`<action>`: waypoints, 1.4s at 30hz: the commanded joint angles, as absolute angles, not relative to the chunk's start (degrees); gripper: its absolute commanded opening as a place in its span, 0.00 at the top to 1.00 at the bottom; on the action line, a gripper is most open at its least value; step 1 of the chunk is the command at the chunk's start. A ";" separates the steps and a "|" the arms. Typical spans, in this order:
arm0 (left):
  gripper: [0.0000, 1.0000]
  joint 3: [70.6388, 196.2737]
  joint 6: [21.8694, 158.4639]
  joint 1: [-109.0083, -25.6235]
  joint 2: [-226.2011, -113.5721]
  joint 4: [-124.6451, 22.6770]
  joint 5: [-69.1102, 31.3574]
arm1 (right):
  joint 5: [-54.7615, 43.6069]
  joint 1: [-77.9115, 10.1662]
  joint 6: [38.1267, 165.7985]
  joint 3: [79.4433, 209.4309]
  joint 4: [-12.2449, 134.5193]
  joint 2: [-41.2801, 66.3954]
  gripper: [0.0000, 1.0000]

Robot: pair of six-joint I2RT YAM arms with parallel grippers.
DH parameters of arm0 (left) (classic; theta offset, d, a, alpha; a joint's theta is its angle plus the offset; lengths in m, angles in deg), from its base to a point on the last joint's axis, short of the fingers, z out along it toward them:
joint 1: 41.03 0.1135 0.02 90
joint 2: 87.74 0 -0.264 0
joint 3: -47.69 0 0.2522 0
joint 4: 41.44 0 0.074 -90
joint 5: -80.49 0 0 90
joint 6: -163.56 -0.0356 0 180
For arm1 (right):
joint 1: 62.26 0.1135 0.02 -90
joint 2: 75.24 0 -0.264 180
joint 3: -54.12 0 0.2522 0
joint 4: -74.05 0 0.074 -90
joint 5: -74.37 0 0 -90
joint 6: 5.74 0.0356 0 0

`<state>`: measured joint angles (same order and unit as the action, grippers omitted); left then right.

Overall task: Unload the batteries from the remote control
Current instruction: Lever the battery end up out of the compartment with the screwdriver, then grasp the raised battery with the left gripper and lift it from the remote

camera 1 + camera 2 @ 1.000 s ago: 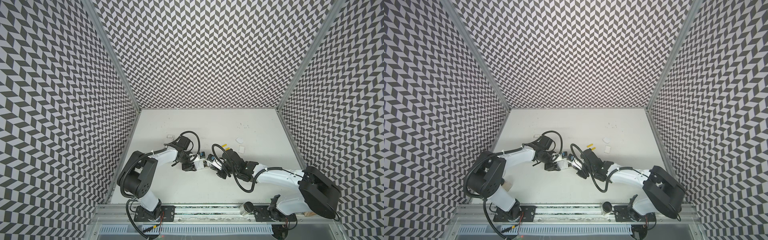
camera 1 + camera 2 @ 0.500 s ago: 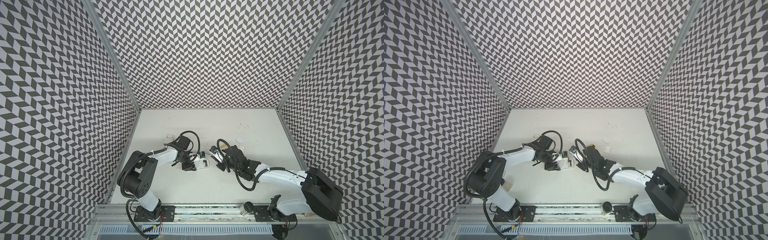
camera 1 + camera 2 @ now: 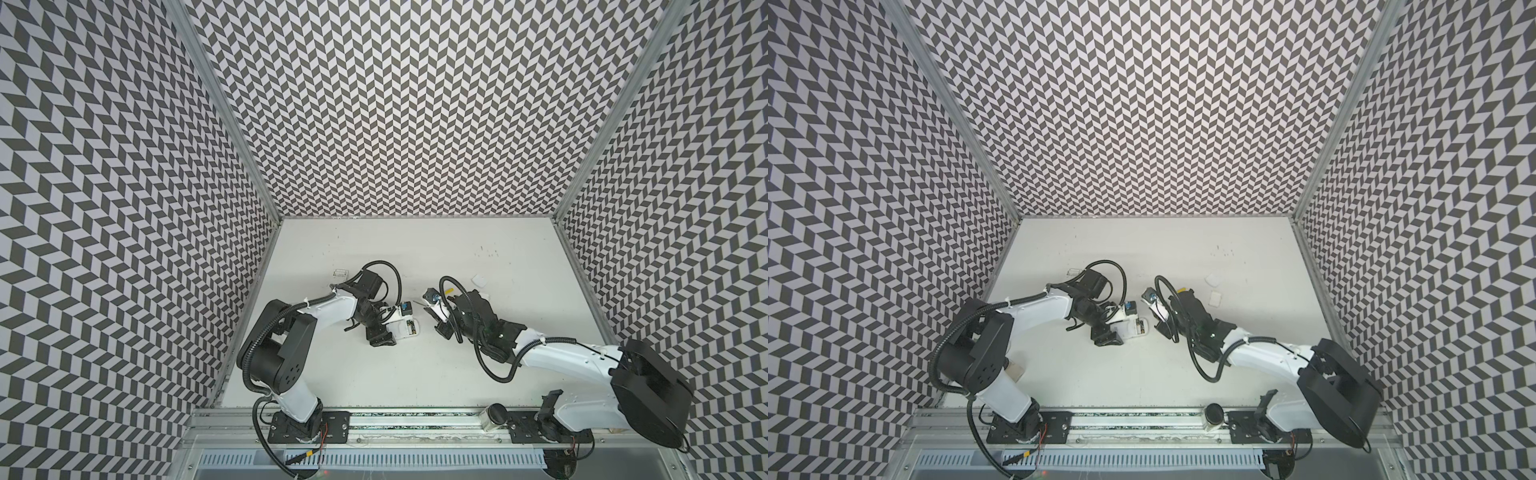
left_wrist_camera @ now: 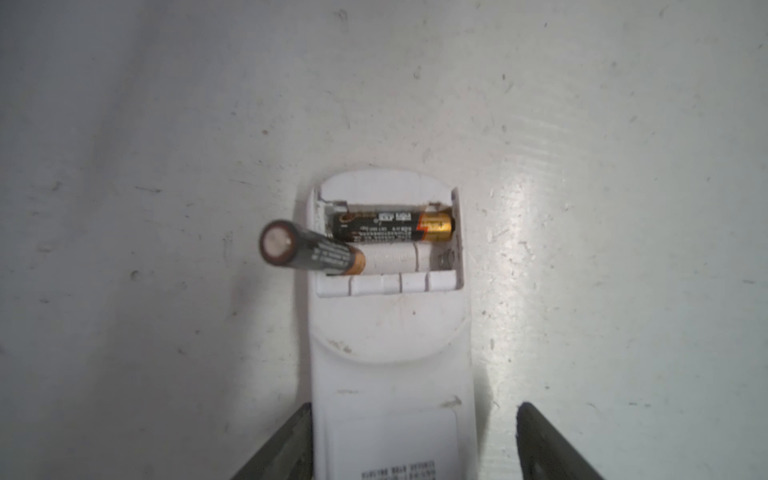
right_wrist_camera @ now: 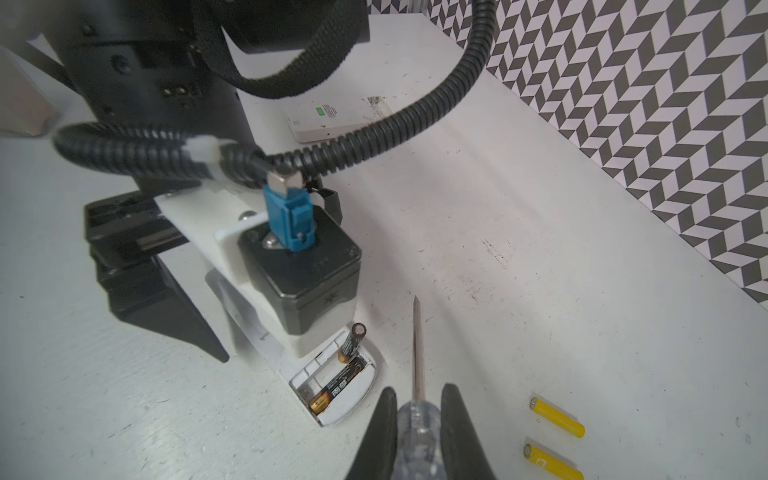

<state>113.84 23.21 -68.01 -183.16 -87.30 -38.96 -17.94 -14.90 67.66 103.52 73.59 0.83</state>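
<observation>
**One cell levered up, screwdriver pulled clear**

Your left hand (image 4: 414,405) has just slackened. Its fingers now stand apart on either side of the white remote control (image 4: 390,353); one is close against the edge, possibly touching, and the other is clear of it. The remote lies back-up on the desk (image 4: 124,124) with its cover off. In the open bay the raised battery (image 4: 307,251) tilts out over the remote's side, one end in its slot, while the flat battery (image 4: 390,226) sits seated beside it.

Further right, your right hand (image 5: 419,390) has drawn back from the remote, clamped on the screwdriver (image 5: 417,353). One cell looks ready to lift out; the other probably needs levering. Two yellow batteries (image 5: 557,417) lie loose on the desk at the right.

The remote is smooth moulded plastic with a rounded end. The cells are slim glossy cylinders with coppery ends. The screwdriver has a thin steel shaft and a clear handle. The desk is matt white and scuffed.
</observation>
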 commanded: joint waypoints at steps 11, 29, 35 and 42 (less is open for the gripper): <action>0.27 123.25 29.46 -67.76 -186.94 -82.58 -49.64 | -16.51 -18.91 71.71 98.08 75.36 -7.94 1.00; 0.60 122.16 30.40 -68.63 -189.48 -80.96 -48.49 | -15.98 -20.42 71.37 96.09 74.58 -9.87 1.00; 0.67 120.40 30.32 -68.54 -188.76 -79.89 -48.26 | -15.65 -21.30 71.10 96.25 74.77 -9.69 1.00; 0.75 120.15 30.73 -68.62 -188.38 -79.53 -48.68 | -15.81 -21.47 70.73 96.68 74.03 -10.02 1.00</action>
